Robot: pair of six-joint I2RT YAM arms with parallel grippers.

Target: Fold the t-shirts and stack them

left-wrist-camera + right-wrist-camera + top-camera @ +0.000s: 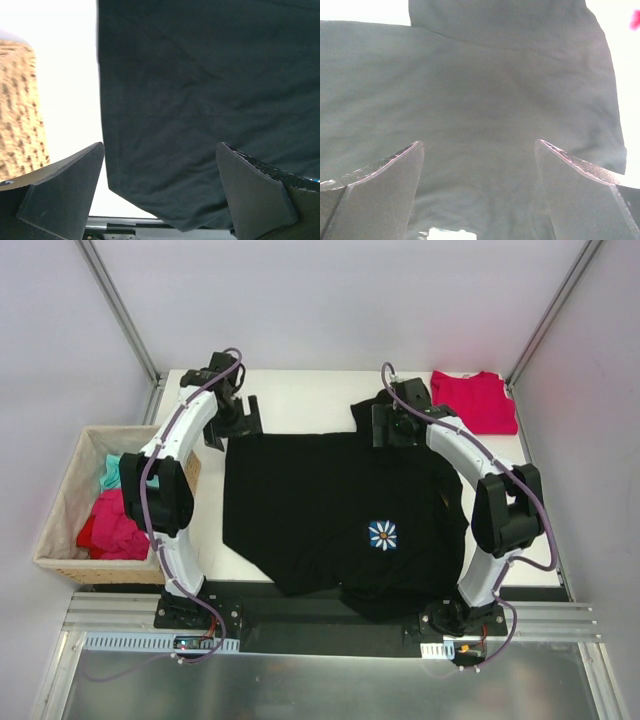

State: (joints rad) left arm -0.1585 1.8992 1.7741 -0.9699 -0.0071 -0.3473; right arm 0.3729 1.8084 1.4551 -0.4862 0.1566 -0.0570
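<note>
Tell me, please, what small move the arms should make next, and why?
Probably lower both open jaws onto the far edge of the black t-shirt and close them: it lies spread out, unfolded, with the jaws hovering just over that edge.

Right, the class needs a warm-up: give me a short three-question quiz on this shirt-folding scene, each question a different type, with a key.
1. True or false: the left gripper and the right gripper are both open, at the far edge of the black t-shirt.
2. The emblem on the black t-shirt is: A) a daisy; B) a heart; C) lettering.
3. Fill in: the red t-shirt lies at the table's far ___ corner.
Key: 1 true; 2 A; 3 right.
</note>
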